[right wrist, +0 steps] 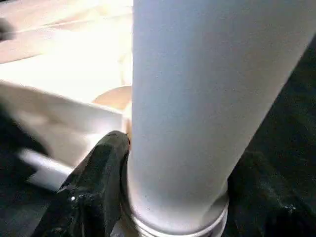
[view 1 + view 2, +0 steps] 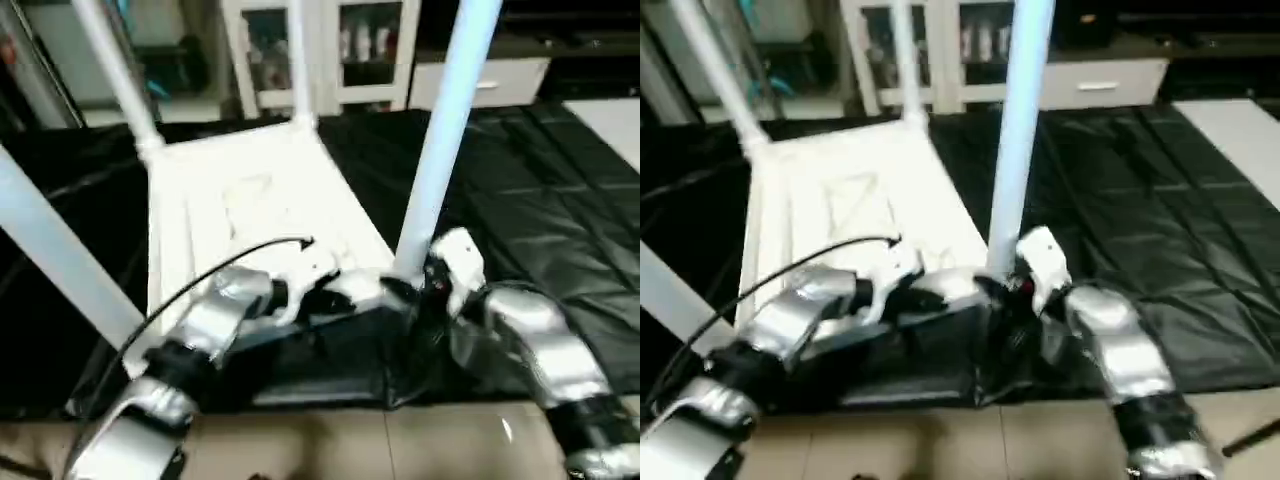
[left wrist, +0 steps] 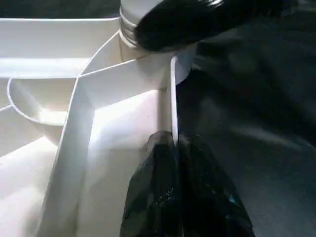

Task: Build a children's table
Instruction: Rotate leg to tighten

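White plastic is what you are working on: the table top (image 2: 250,215) lies upside down on a black sheet (image 2: 540,210), ribbed underside up, with its near edge just in front of your two forearms. Four legs stand up from its corner sockets: one at the far left corner (image 2: 115,70), one at the far right corner (image 2: 298,60), one at the near left corner (image 2: 55,250) leaning out toward your left, and the near right leg (image 2: 445,130) rising tall and almost upright. Your right gripper (image 2: 425,285) sits at the foot of that near right leg, right where it enters its socket; in the right wrist view one black finger (image 1: 101,177) presses against the side of the tube (image 1: 197,108) just above its ringed collar, so the jaws are closed around the leg's base. Your left gripper (image 3: 175,185) is at the same near right corner, on the top's side wall: in the left wrist view its two fingers are pinched narrow on the thin upright rim (image 3: 173,98), one on each side of it, with the right gripper's dark finger and the leg's collar just beyond. From the head camera, the two grippers are close together, the left one on the top's near edge and the right one just beside it at the leg.
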Controlling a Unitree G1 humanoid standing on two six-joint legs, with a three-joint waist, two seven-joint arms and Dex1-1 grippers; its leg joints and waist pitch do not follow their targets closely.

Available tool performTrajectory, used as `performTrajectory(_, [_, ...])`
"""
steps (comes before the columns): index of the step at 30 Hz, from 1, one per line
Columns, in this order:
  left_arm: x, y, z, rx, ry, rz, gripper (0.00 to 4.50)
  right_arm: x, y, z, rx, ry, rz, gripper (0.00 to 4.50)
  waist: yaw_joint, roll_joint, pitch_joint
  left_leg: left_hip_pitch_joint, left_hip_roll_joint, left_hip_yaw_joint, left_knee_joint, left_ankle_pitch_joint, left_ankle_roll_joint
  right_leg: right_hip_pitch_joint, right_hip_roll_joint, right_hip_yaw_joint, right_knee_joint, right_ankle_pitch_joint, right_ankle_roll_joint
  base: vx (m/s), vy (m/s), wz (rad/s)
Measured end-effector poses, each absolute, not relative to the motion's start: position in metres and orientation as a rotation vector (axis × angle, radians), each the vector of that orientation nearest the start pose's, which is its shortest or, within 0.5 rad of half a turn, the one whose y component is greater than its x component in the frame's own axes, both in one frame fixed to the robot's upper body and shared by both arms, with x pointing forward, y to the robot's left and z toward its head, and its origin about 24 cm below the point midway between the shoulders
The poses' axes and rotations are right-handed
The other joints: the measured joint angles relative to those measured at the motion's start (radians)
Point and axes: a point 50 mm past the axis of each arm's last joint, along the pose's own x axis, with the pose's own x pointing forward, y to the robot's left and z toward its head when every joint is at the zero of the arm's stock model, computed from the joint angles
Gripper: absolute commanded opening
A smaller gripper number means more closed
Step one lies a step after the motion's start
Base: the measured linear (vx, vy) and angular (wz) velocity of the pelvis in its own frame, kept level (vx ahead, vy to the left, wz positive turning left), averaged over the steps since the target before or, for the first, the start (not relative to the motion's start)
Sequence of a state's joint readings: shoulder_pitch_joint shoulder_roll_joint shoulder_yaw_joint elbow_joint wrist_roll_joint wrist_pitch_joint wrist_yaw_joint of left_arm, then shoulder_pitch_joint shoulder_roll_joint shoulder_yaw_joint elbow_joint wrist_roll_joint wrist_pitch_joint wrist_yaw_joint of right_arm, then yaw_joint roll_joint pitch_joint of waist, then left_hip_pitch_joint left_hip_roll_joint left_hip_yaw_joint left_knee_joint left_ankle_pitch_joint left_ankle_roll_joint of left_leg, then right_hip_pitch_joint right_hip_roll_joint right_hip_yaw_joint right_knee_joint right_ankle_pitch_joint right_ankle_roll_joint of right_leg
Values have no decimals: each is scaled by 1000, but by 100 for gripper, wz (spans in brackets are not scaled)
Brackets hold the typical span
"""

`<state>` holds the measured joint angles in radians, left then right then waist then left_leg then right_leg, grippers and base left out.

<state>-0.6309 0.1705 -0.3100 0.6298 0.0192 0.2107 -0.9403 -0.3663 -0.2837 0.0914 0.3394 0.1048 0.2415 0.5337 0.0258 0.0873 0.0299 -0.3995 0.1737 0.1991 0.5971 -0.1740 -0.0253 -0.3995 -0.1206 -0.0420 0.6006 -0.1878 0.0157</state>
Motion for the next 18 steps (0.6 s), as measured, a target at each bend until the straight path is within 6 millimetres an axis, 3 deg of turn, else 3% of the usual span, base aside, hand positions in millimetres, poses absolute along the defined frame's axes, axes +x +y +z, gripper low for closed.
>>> performTrajectory(8, [338,33,42,303,390,-981,0,339,-138,40,-148,292,179,261,7,0,0,0,-2,0,-1,0,0,4,0,2,-7,-1,2,0,0,0])
performTrajectory(16, [339,30,43,304,371,-989,0,340,-138,40,-122,255,159,261,9,0,0,-2,-3,1,-1,0,0,3,-1,2,-9,2,2,0,0,0])
performTrajectory(18, [339,33,43,308,372,-1006,0,336,-143,40,-113,242,185,316,13,0,0,-2,-3,1,-1,0,0,3,-1,2,-9,4,0,0,0,0])
